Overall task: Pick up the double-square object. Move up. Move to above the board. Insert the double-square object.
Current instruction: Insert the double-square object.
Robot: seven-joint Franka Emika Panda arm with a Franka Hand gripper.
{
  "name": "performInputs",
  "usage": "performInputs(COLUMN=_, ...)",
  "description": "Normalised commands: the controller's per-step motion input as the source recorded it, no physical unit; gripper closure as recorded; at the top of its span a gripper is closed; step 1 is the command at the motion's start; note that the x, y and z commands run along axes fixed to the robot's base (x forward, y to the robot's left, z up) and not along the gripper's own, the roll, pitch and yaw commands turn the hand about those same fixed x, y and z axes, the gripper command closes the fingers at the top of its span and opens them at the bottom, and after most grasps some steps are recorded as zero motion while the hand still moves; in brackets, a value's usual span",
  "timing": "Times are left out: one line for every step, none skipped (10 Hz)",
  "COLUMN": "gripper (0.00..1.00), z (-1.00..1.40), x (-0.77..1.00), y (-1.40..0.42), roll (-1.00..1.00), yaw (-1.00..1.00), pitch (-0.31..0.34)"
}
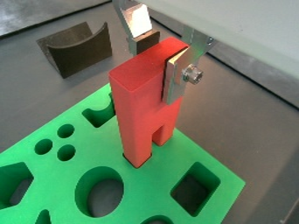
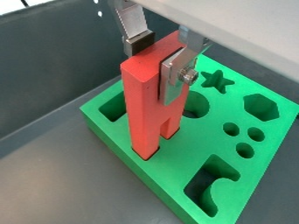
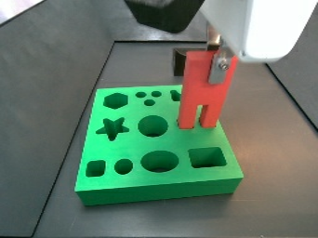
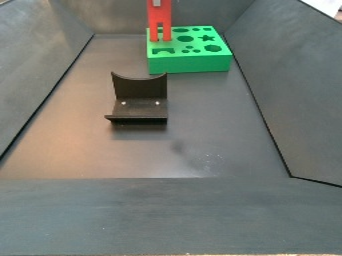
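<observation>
The double-square object is a tall red-orange block with a slot between two prongs. It stands upright with its prong ends in a cut-out near one edge of the green board. It shows in both side views and the second wrist view. My gripper is at the block's top end, with one silver finger plate flat on a side face and the dark pad of the opposite finger against the far face. The gripper also shows in a wrist view and a side view. The board shows in three further views.
The dark fixture stands on the grey floor in front of the board, and it shows in a wrist view. Sloped dark walls enclose the floor. The board's star, hexagon, circle and square holes hold nothing.
</observation>
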Motion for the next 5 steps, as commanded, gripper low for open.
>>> performInputs(gripper=1.00, z=-0.63, x=0.00, y=0.00, roll=0.15, yaw=0.00, pitch=0.000)
performInputs(gripper=1.00, z=-0.82, x=0.06, y=-0.02, roll=0.23, yaw=0.03, pitch=0.011)
performInputs(gripper=1.00, z=-0.64, x=0.08, y=-0.02, roll=0.22, yaw=0.03, pitch=0.027)
performInputs(gripper=1.00, z=-0.11, x=-0.01, y=0.00, roll=0.00, yaw=0.01, pitch=0.000)
performInputs(gripper=1.00, z=0.00, x=0.00, y=0.00, roll=0.00, yaw=0.00, pitch=0.000)
